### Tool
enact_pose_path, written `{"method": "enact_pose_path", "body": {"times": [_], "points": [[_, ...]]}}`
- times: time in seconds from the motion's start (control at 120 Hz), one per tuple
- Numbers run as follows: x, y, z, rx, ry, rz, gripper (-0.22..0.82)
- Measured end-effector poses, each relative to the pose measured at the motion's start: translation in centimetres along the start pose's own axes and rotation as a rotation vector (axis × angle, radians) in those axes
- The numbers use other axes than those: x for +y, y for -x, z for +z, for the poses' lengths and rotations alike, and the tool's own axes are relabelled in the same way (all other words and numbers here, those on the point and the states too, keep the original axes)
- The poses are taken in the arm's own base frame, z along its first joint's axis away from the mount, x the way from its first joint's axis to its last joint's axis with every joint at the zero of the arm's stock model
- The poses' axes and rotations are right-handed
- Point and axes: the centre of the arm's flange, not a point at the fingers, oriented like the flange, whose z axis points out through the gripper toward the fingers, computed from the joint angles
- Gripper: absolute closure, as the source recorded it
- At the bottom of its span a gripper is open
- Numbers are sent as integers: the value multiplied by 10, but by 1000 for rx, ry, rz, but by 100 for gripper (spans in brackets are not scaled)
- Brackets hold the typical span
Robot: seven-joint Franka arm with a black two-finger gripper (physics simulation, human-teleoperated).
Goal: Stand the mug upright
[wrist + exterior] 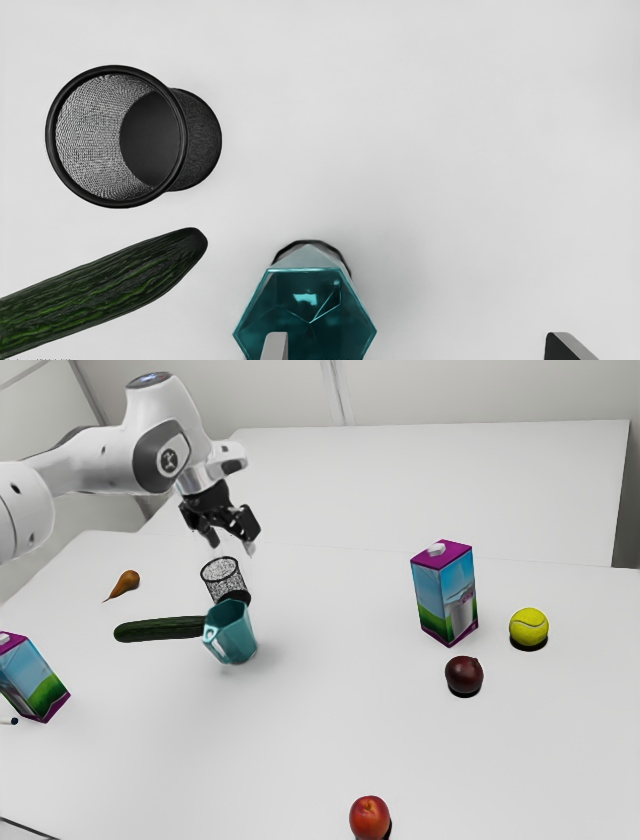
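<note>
Your blue-green mug (pixel 234 632) stands upright on the white bench (pixel 300 730). Its open end faces up, and in the wrist view you can look down into it. In the exterior view, its handle is on the side toward that view's left and the front.

Your gripper (pixel 231 546) is up above the bench, apart from the mug. Its fingers (pixel 565 345) are spread wide, with nothing held between them. In the wrist view, one finger covers a little bit of the mug from your sight, and the other is well off to one side of it.

Near the mug you have a black mesh cup (pixel 202 140), standing up with its wide, round mouth open. A long green cucumber (pixel 110 287) lies on its side, and one end comes near the mug and the mesh cup but touches neither.

Toward the exterior view's left, you can see a brown pear (pixel 127 582) and a tilted-looking drink box (pixel 35 682). Toward the exterior view's right, another drink box (pixel 444 598) stands up. A dark round fruit (pixel 464 674) sits near its foot, and a yellow tennis ball (pixel 529 627) is near them both. A red fruit (pixel 369 817) sits at the front, well apart from the mug.
</note>
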Motion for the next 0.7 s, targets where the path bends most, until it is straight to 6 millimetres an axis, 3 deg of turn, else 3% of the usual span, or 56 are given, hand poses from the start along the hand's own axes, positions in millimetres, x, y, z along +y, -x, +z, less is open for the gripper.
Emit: {"method": "enact_pose_path", "body": {"times": [0.133,0.292,0.7], "points": [[-1,-6,-54,15,14,-13,3],[6,11,-97,4,20,-19,1],[10,25,-102,-65,41,-31,0]]}}
